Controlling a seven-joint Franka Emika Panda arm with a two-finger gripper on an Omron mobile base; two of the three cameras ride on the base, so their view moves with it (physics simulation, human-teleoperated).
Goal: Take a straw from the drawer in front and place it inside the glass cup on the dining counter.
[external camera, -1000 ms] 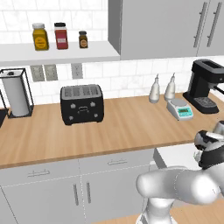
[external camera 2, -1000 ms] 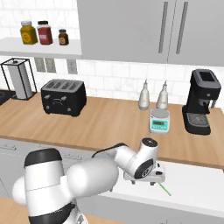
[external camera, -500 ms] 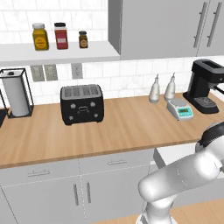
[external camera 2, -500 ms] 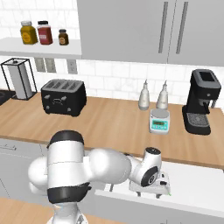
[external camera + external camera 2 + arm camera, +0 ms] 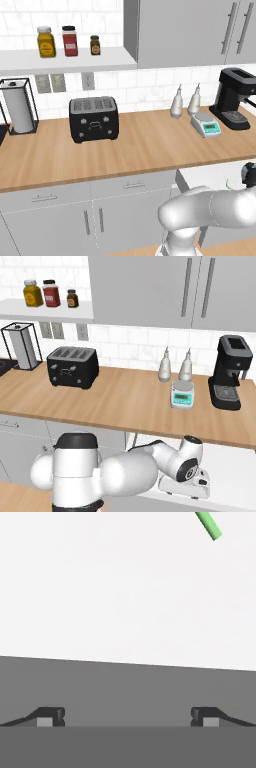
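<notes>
The drawer [image 5: 234, 465] stands pulled out under the wall worktop, its pale inside showing at the lower right [image 5: 207, 172]. My arm bends down into it, and the white hand [image 5: 184, 483] hangs low over the drawer floor. In the hand view my gripper [image 5: 127, 717] is open, its two dark fingertips [image 5: 50, 716] wide apart with nothing between them. One end of the thin green straw [image 5: 208, 525] lies on the pale floor at the top right of that view, well clear of the fingers. The glass cup and the dining counter are out of view.
On the wooden worktop behind the drawer stand a black toaster [image 5: 93, 119], a paper towel holder [image 5: 19, 106], two pale bottles [image 5: 186, 100], a small scale [image 5: 205, 124] and a black coffee machine [image 5: 234, 99]. Closed cabinet fronts [image 5: 60, 220] lie left of the drawer.
My arm has swung down and the hand has sunk into the drawer. The straw, seen beside the hand a second ago in the right base view, is now covered there.
</notes>
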